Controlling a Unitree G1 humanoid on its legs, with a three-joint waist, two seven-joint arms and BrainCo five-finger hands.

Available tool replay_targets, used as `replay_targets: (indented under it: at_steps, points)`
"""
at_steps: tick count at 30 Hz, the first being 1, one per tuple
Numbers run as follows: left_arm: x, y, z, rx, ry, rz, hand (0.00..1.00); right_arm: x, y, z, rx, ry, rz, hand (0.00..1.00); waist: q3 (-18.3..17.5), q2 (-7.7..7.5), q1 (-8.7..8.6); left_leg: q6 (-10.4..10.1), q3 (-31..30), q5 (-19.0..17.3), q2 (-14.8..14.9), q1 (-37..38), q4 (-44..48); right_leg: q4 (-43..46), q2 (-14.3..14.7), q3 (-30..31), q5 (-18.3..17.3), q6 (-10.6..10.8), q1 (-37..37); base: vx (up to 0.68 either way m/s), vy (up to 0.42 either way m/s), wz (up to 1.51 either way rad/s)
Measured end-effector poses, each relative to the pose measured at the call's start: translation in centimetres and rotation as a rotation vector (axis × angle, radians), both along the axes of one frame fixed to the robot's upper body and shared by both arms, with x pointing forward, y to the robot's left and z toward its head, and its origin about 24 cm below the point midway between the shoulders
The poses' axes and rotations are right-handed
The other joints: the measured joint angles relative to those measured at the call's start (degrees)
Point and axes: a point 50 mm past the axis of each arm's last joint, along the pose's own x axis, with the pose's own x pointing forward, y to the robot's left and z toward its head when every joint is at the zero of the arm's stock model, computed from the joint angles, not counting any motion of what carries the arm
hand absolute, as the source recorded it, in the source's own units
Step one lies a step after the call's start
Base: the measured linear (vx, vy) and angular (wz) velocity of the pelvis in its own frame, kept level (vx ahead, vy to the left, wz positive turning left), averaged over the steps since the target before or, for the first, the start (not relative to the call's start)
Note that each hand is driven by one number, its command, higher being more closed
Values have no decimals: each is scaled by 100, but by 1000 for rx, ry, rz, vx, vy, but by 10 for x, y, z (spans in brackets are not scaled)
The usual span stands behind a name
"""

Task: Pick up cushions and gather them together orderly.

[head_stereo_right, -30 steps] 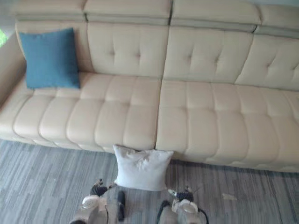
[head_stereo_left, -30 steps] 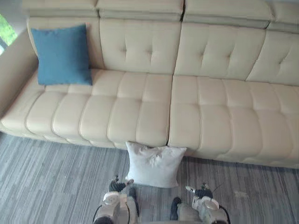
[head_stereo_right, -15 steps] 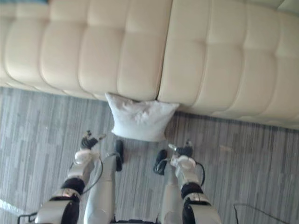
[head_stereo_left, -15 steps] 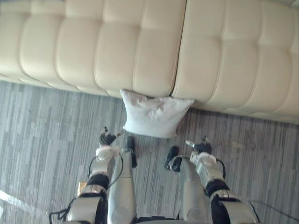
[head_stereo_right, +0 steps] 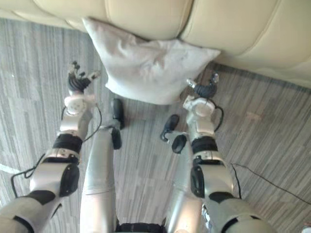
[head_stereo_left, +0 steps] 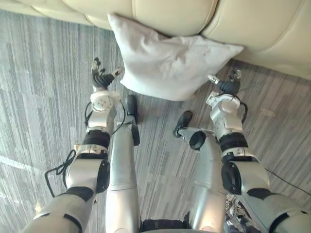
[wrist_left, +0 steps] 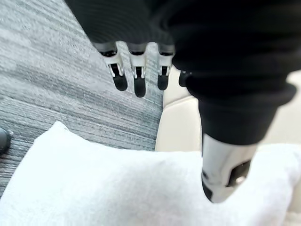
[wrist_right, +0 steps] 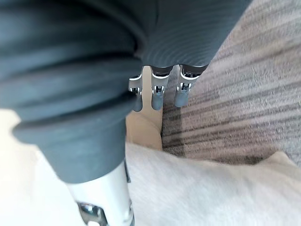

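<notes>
A white cushion (head_stereo_left: 170, 63) stands on the grey carpet, leaning against the front of the cream sofa (head_stereo_left: 165, 12). My left hand (head_stereo_left: 101, 79) hovers open just beside the cushion's left edge, fingers spread and touching nothing. At the cushion's right corner my right hand (head_stereo_left: 226, 87) is open too, apart from the cloth. In the left wrist view the cushion (wrist_left: 108, 188) lies under the straight fingers (wrist_left: 136, 80) and thumb (wrist_left: 221, 169). The right wrist view shows the cushion (wrist_right: 211, 193) below relaxed fingers (wrist_right: 157, 94).
The sofa (head_stereo_right: 146, 14) runs across the far edge. Striped grey carpet (head_stereo_left: 43, 97) spreads to both sides of the cushion. A small pale scrap (head_stereo_right: 255, 116) lies on the carpet to the right.
The camera has tilted further down and closer, so the cushion and both hands look larger. Both hands have come down beside the cushion's two lower corners.
</notes>
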Motion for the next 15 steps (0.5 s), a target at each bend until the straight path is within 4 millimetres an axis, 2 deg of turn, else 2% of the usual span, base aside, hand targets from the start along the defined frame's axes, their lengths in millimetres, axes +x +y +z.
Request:
replay_targets:
  at_steps: [4, 5, 6, 9, 15]
  points:
    - [4, -15, 27, 22, -67, -26, 0, 7, 14, 17, 13, -17, 33, 0, 5, 1, -8, -42, -2, 59, 1, -371, 111, 128, -6, 46, 68, -112, -398, -58, 16, -3]
    - [4, -20, 35, 18, -88, -37, 0, 9, 18, 25, 10, -33, 43, 100, 5, 1, -10, -51, -3, 69, 3, -455, 133, 151, -6, 52, 74, -120, -484, -58, 24, -4]
    - [4, -26, 42, 14, -108, -42, 100, 10, 23, 33, 7, -53, 51, 100, 5, 1, -16, -53, -9, 71, 14, -531, 182, 192, -5, 54, 76, -123, -557, -45, 22, -5]
    - [3, -39, 51, 19, -139, -64, 100, 10, 32, 43, 15, -75, 56, 100, 5, 1, -57, -54, -14, 72, 18, -570, 209, 210, -4, 57, 75, -122, -593, -40, 21, -2]
    - [-2, -41, 58, -27, -187, -24, 100, 6, 38, 42, 64, -100, 60, 100, 4, 1, -98, -57, -34, 73, 40, -530, 260, 225, 11, 46, 79, -128, -552, -40, 18, -1]
